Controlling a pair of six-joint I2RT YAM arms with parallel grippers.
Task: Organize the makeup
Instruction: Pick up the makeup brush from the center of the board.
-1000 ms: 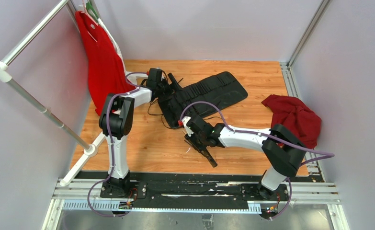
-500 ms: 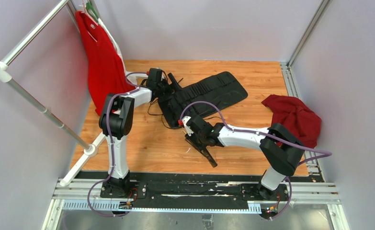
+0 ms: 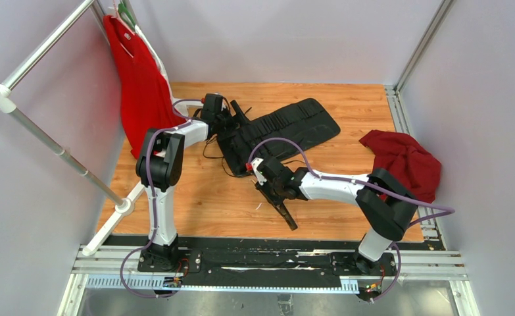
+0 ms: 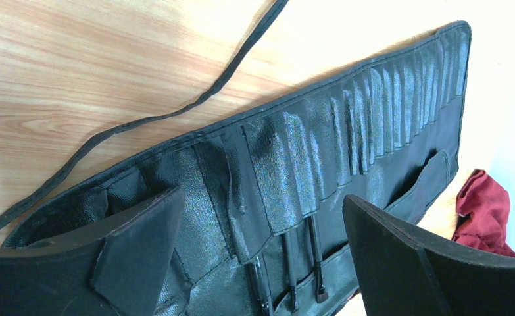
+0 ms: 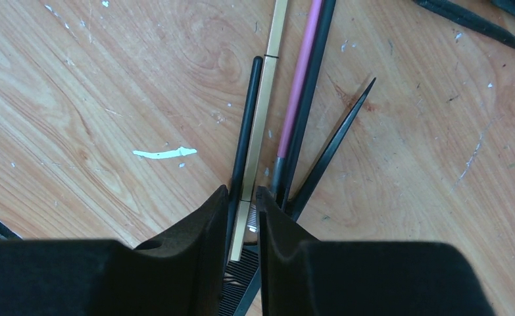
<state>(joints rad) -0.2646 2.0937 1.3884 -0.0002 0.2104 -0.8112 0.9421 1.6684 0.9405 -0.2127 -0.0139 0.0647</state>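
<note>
Between right gripper [image 5: 243,195] fingers, tan brush [image 5: 262,112] not yet pinched, other brushes [image 5: 298,85] fanned alongside.

White arms [image 3: 333,187], black joints [image 3: 159,164], purple cables [image 3: 277,140]

Left claw [image 4: 261,197] spread wide open; right claw [image 5: 243,191] pinched narrow.

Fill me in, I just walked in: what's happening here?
The right gripper is down on loose makeup brushes on the wooden table, jaws slightly open around a tan brush. The left gripper hangs open over the unrolled black brush roll, where a few stored brushes sit in slots.
</note>
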